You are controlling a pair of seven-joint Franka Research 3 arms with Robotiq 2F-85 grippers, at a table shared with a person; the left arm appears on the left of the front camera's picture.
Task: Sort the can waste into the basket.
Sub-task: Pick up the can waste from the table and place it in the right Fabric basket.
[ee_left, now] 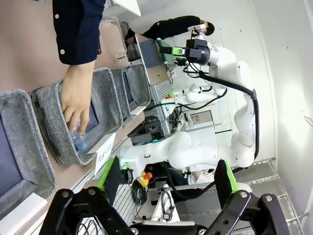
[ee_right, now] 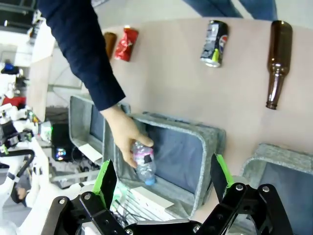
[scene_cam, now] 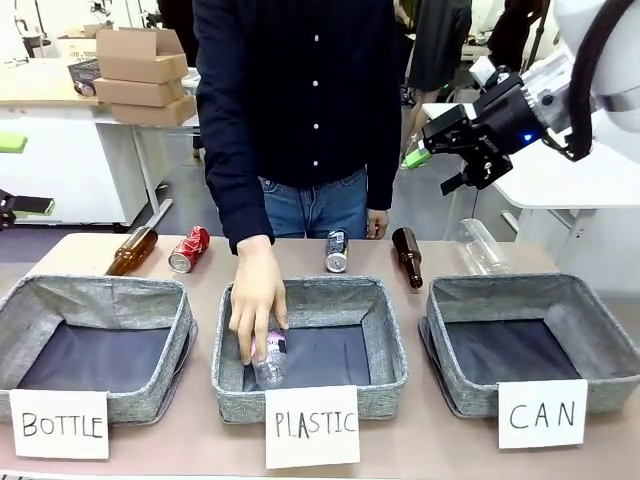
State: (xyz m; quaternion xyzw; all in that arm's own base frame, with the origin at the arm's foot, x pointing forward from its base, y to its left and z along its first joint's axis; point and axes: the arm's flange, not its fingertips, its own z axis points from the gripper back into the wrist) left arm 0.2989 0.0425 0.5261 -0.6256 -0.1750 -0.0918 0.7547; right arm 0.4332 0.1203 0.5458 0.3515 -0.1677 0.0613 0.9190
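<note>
Evidently unsorted, the Pepsi can and red can lie on the surface left of the basket, beyond its far rim; right fingers and left fingers spread empty, awaiting a pick

can basket: top open, free from above
pepsi can: gap between person's arm and brown bottle
red can: second brown bottle just beside

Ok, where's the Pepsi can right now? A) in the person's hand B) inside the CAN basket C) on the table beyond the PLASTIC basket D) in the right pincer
C: the Pepsi can lies on the table just beyond the PLASTIC basket.
</note>
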